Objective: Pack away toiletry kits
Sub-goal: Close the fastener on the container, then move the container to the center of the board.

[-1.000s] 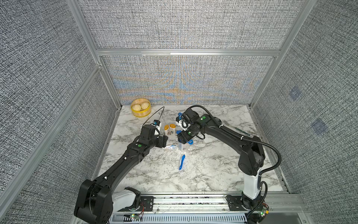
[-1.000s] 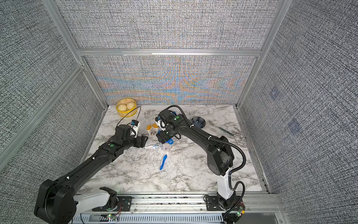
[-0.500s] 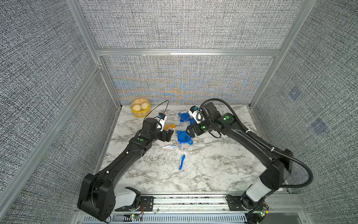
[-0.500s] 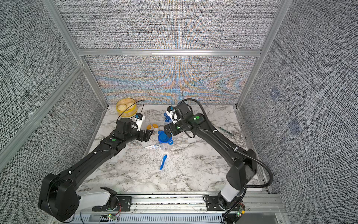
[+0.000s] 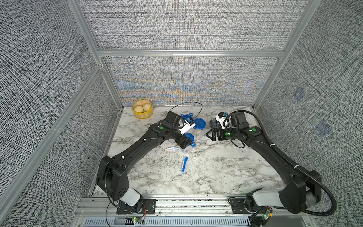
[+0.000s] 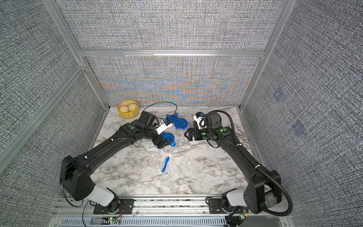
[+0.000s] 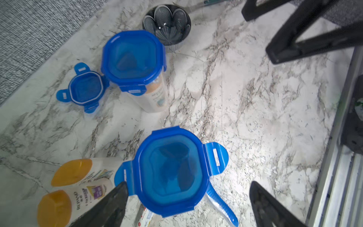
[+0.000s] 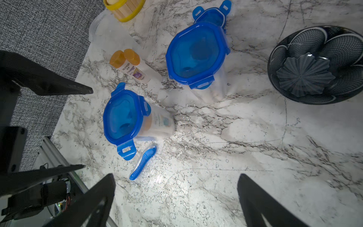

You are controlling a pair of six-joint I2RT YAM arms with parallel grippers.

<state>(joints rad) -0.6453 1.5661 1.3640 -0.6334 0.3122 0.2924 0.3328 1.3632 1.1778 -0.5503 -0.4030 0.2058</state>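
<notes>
A yellow steamer basket (image 5: pixel 143 116) holding two buns (image 5: pixel 138 108) sits well beyond the left gripper (image 5: pixel 186 141). A dark grey flower-shaped dish (image 8: pixel 314 64) rests on the marble table (image 5: pixel 216 167) near the right gripper (image 5: pixel 208 135).

Blue lids (image 7: pixel 170 171), orange-capped white bottles (image 8: pixel 134 71), grey-veined white marble table (image 8: pixel 235 157), yellow basket (image 5: pixel 142 115).

My white marble surface (image 5: pixel 216 173) carries a yellow steamer basket (image 5: pixel 142 108) in its far left corner and a dark flower-shaped dish (image 8: pixel 314 64) farther right. Between them stand two blue-lidded clear cups (image 7: pixel 135 64), beside a loose blue lid (image 7: pixel 85 88), two standing orange-capped bottles (image 8: pixel 135 71), a toothpaste tube (image 5: pixel 172 149) and a blue toothbrush (image 5: pixel 184 164).
</notes>
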